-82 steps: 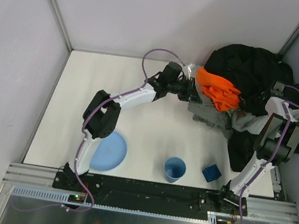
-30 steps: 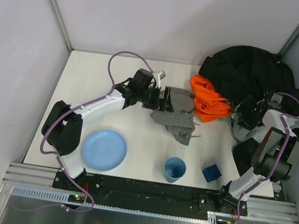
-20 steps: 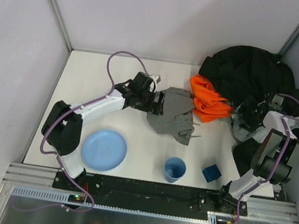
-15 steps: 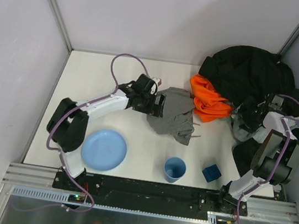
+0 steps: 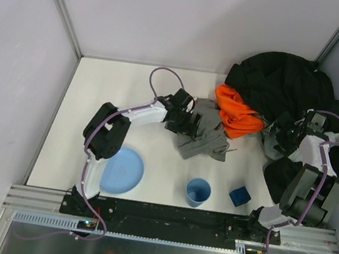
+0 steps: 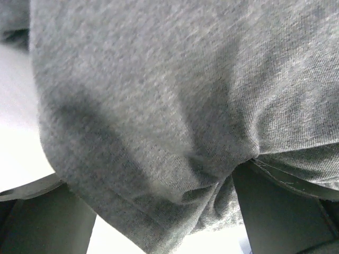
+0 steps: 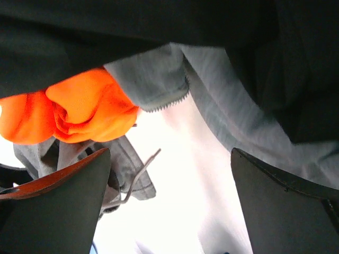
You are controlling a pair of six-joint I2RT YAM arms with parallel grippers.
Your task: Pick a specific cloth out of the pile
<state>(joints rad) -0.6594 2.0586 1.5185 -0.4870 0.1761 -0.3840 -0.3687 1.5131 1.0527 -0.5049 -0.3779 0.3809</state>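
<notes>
The grey cloth (image 5: 204, 137) lies bunched on the white table, left of the pile, its thin cords (image 5: 224, 150) trailing right. My left gripper (image 5: 188, 127) is pressed into its left edge. In the left wrist view the cloth (image 6: 159, 95) fills the frame and sags between my widely parted fingers (image 6: 47, 222); the left gripper (image 6: 164, 214) is open. The pile is mostly a black jacket (image 5: 283, 80) with an orange cloth (image 5: 237, 117) at its front. My right gripper (image 5: 284, 132) is open at the pile's edge, with mostly table between its fingers (image 7: 286, 206).
A blue plate (image 5: 122, 171), a blue cup (image 5: 198, 191) and a small blue cube (image 5: 240, 195) sit near the front edge. A pale grey fabric (image 5: 272, 146) lies under the jacket by my right arm. Walls close in the table's left, back and right.
My left arm has swung to the right, shoving the grey cloth toward the orange one and bunching it. My right gripper's jaws have spread wider.
</notes>
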